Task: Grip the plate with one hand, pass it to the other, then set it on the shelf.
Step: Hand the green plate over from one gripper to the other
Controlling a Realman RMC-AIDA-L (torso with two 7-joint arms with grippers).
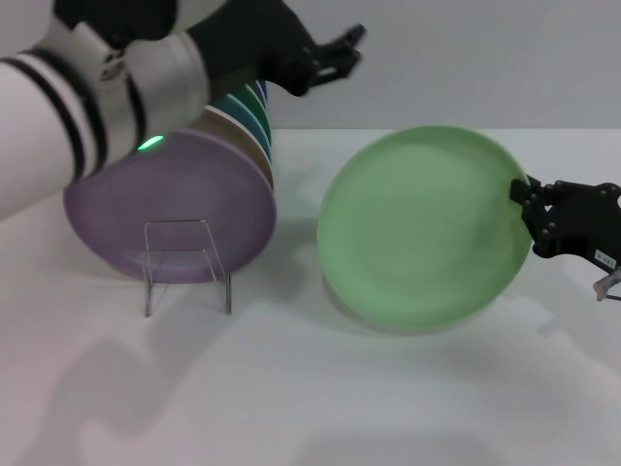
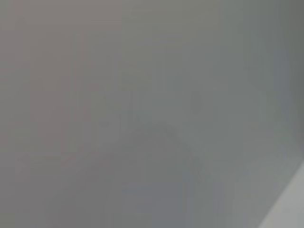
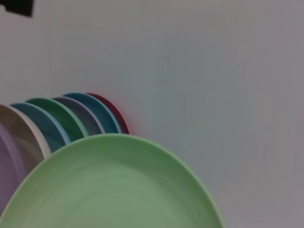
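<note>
The right pincer (image 1: 527, 201) is clamped on the rim of the mint plate (image 1: 424, 228), holding it on edge and tilted above the white counter (image 1: 388, 408), its face turned toward the head camera. The plate hangs clear of the counter — a soft shadow lies beneath its lower rim. From the pincer, the plate spreads away toward the robot's left; the pincer's black body (image 1: 582, 231) trails off toward the robot's right.

Well apart from that pincer, past the far side of the plate, stands the shelf (image 1: 186, 264), a small wire stand with a bent front frame. Just behind it leans a lavender plate (image 1: 170, 199), first in a row of upright plates (image 1: 254, 121) in tan, teal, green, blue and red. In the right wrist view the mint plate (image 3: 114, 190) fills the foreground, with the row (image 3: 71, 118) rising behind its rim and the lavender plate (image 3: 9, 166) at the edge.

The left pincer (image 1: 335, 53) hovers high above the row of plates, up and away from the right pincer, its black fingers (image 1: 344, 41) slightly parted and holding nothing. Its thick white arm (image 1: 87, 107), with black bands and 1 green light (image 1: 148, 144), crosses over the lavender plate. The left wrist view shows only blank grey — nothing can be made out there.
</note>
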